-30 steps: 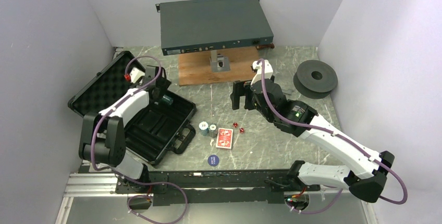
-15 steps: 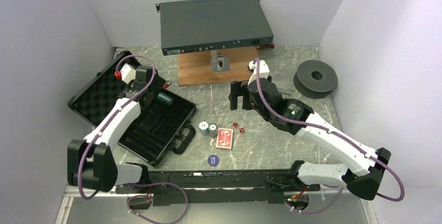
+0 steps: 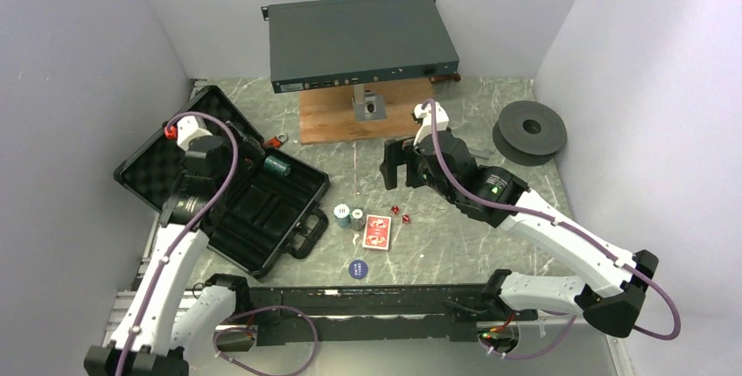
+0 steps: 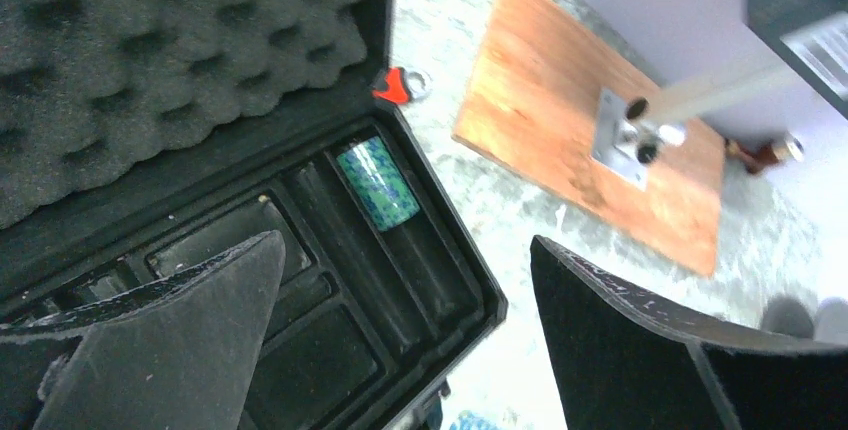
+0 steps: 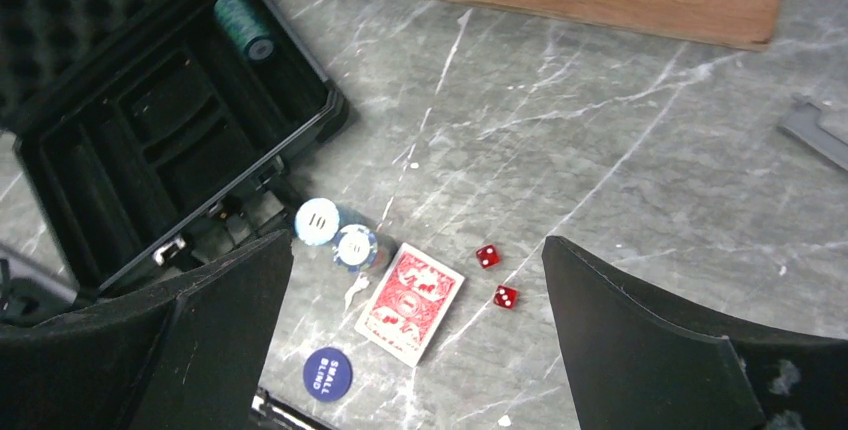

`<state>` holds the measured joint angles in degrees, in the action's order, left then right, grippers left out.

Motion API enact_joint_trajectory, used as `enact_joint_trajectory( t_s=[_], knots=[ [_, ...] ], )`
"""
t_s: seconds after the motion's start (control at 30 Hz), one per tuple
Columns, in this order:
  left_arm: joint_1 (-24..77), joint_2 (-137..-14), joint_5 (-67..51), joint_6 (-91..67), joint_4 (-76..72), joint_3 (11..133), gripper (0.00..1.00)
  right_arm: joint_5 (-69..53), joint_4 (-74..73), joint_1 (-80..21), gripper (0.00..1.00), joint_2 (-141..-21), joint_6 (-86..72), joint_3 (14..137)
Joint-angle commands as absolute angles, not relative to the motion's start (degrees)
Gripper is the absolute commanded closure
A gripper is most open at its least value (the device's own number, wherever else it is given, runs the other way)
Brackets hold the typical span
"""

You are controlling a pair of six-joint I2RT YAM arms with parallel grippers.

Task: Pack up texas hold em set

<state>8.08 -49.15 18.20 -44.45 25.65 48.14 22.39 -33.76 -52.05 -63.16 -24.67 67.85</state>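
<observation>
The black briefcase lies open at the left, its foam lid back. One teal-and-white chip stack lies on its side in the tray's far slot; it also shows in the left wrist view. My left gripper is open and empty above the tray. Two chip stacks, the red-backed deck, two red dice and the blue disc sit on the table. My right gripper hangs open and empty, high above and behind the deck.
A large grey rack box stands on a post over a wooden board at the back. A dark spool lies at the back right. A small red tag lies by the case's far corner. Walls close in on both sides.
My left gripper has opened fully and risen away from the chip stack in the case's slot, moving left. My right gripper has shifted slightly left.
</observation>
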Motion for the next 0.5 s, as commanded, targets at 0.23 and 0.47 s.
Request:
enact_joint_trajectory(
  t_s=[0.23,0.47],
  knots=[
    [7.56,-37.74,-11.76,-20.82,35.4,48.31,0.0,-1.46,-21.21,-52.25,0.0,-61.69,-12.08,62.19],
    [7.64,-35.24,-19.36,-17.36,38.34,45.81,0.0,-7.12,-16.6,-53.35,0.0,-65.23,-4.44,59.49]
  ],
)
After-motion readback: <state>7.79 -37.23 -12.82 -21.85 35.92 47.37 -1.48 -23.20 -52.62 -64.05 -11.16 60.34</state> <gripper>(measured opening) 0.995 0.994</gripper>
